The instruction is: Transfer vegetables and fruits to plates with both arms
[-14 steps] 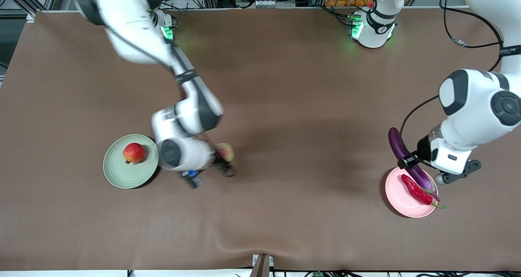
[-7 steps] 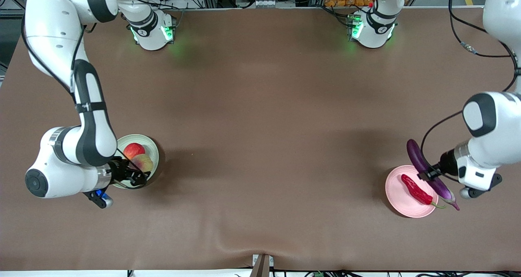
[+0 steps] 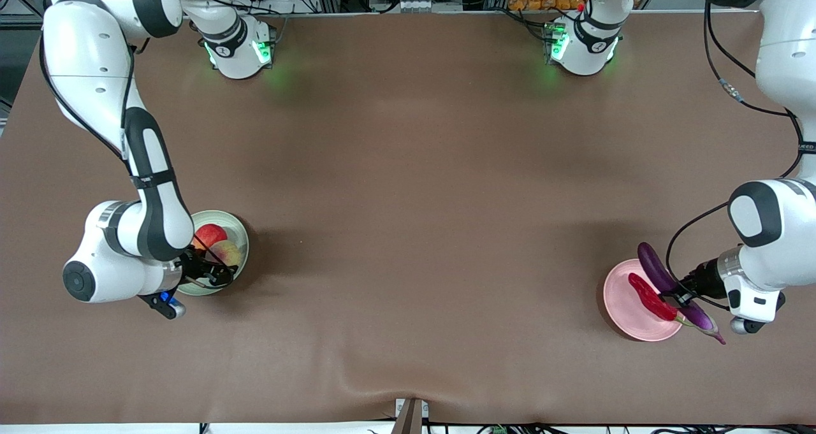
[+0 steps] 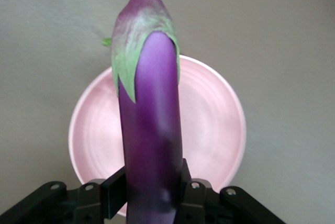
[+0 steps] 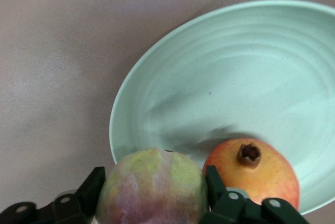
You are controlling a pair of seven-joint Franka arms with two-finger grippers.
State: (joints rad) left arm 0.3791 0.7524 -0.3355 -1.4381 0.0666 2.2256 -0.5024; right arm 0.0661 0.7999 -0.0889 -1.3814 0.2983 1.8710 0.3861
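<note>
Carrying: both arms hold produce just above their plates; neither piece is set down yet, as I judge it.
Left gripper [image 3: 677, 292]: fingers [image 4: 116, 195] clenched on the eggplant [image 3: 672, 285] near its middle, over the pink plate [image 3: 621, 316] at the left arm's end of the table [image 3: 421, 192].
Eggplant axis: it runs slantwise over the plate's rim on the side toward the left arm's end, stem end jutting out past the rim and nearer the front camera; in the left wrist view the stem cap [image 4: 144, 51] points away from the fingers, with the plate under the body.
Chili [image 3: 650, 297]: already lying on the pink plate, just beside the eggplant and roughly parallel to it.
Right gripper [image 3: 207, 270]: fingers [image 5: 91, 187] grasping the peach [image 3: 224, 253] from both sides, over the green plate [image 3: 239, 233].
Pomegranate [image 3: 209, 236]: resting on the green plate, close beside the held peach.
Room: bare green plate [image 5: 235, 77] lies open ahead of the peach; little pink plate is left beside the chili, so the eggplant may overhang.
Surface: smooth brown cloth, plates shallow; round fruit could roll.
</note>
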